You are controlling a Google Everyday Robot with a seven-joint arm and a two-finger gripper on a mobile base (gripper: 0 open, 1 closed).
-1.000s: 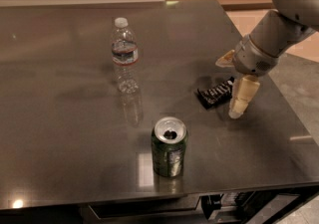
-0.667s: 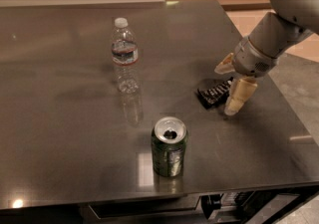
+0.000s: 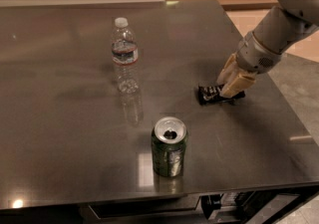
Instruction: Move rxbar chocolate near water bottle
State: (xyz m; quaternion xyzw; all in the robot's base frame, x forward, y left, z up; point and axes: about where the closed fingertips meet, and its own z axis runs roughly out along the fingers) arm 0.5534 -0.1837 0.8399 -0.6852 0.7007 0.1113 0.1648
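Camera view — and here's the change: the pincer (image 3: 227, 87) has dropped lower and slid a touch toward 9 o'clock over the last second, and its two tan fingers (image 3: 238, 84), spread wide a moment ago, have drawn in. They now bracket the right end of the rxbar chocolate (image 3: 211, 94) across its width, and by the look of it they're still closing. The bar itself has shifted slightly. It lies flat on the table (image 3: 60, 118), out toward 3 o'clock from the table's middle, turned nearly level across the view, with less tilt than before.

So what does that mean? I'd call the reach over and the grasp just about made, with the carrying part of the job not yet begun. The water bottle (image 3: 124, 54) stands upright and untouched, well apart from the bar, off at roughly 10 o'clock from it. The green soda can (image 3: 169, 146) sits at about 7 o'clock from the bar, open top up, also unmoved.

Next up, in my judgement: lift the bar and travel toward 10 o'clock. The can sits off that line, but the light bottle could tip if the arm crowds it on arrival.
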